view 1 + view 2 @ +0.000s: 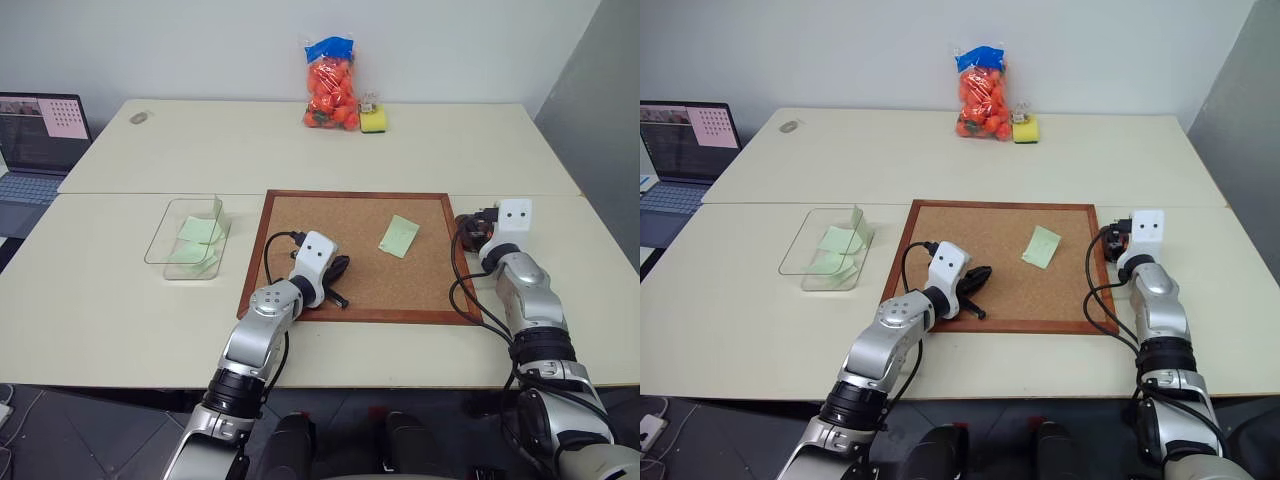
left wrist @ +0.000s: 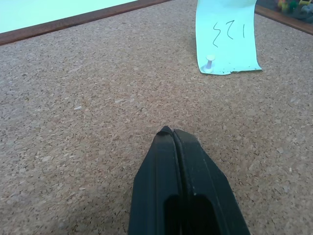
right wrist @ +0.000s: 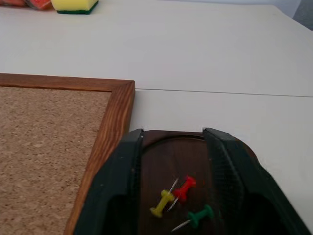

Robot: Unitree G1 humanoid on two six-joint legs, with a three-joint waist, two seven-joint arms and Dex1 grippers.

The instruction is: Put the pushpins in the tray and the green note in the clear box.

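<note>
Green note pinned to corkboard; three pushpins (mixed colours) in tray.

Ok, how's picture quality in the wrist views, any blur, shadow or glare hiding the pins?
Left wrist view: end effector slightly soft up close, casting a shadow on the corkboard; green note and its white pin readable. Right wrist view: pushpins in the tray distinct, fingers slightly blurred, no glare.
</note>
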